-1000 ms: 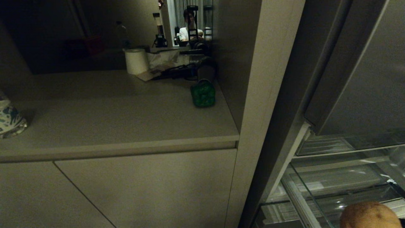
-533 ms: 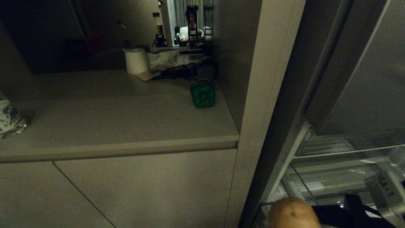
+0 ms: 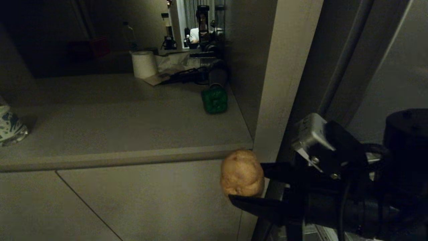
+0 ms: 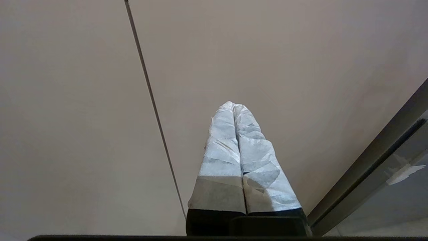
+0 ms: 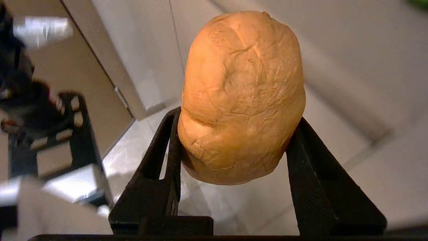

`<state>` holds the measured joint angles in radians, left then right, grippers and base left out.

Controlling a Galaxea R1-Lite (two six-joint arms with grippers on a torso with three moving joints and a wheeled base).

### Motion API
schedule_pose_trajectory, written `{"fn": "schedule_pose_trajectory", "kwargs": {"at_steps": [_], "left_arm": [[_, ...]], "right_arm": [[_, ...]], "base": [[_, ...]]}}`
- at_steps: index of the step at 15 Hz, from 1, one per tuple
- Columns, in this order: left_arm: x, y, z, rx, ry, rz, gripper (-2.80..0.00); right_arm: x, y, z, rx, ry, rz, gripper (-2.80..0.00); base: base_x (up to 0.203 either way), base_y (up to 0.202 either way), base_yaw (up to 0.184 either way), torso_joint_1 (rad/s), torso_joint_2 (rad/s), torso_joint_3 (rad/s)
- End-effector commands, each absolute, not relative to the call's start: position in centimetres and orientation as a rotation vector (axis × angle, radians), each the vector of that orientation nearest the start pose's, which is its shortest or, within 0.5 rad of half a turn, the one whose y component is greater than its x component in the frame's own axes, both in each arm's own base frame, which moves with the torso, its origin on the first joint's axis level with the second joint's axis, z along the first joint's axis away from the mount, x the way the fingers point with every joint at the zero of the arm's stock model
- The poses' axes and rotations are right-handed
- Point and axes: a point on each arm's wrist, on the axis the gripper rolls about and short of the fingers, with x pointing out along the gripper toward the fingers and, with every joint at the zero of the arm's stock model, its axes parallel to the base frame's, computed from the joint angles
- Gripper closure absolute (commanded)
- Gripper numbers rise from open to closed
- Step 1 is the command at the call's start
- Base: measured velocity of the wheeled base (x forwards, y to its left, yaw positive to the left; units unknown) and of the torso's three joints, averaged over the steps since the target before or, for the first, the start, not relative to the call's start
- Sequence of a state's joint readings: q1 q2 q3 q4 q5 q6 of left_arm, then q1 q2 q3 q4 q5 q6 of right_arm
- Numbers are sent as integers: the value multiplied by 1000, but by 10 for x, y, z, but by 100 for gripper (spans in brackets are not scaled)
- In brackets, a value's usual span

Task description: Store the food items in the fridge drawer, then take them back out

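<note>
Right gripper (image 3: 249,187) pinching the potato (image 3: 242,173), its arm hiding the fridge drawer; left gripper (image 4: 234,106), pressed together, appears only in its wrist view.

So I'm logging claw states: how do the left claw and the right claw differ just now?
The left claw is shut and empty, its pale wrapped fingers pressed together; the right claw grips the tan potato between bare black fingers. The left claw faces a plain cabinet panel; the right claw is held out below the countertop edge. Both are two-fingered.
</note>
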<state>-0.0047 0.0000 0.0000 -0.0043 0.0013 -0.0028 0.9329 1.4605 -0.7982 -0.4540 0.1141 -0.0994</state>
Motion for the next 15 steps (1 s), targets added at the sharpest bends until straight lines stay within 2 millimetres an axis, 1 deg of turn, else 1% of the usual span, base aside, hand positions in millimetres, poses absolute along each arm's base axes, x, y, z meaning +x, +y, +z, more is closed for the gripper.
{"fn": "schedule_pose_trajectory", "kwargs": {"at_steps": [1,3,5,8,13,15], "left_arm": [[-23,0,76,-3,-3,-3,0],[-23,0,76,-3,-3,-3,0],[-23,0,76,-3,-3,-3,0],[-23,0,76,-3,-3,-3,0],[-23,0,76,-3,-3,-3,0],[-23,0,76,-3,-3,-3,0]], "right_arm": [[163,233,230,-180,145,1048,0],[172,252,238,-164,103,1019,0],[180,278,245,-139,56,1000,0],[193,310,251,-117,14,932,0],[220,350,248,-96,-30,800,0],[231,367,241,-79,-59,753,0]], "base": [[0,0,0,0,0,0],[0,0,0,0,0,0],[0,0,0,0,0,0],[0,0,0,0,0,0],[0,0,0,0,0,0],[0,0,0,0,0,0]]}}
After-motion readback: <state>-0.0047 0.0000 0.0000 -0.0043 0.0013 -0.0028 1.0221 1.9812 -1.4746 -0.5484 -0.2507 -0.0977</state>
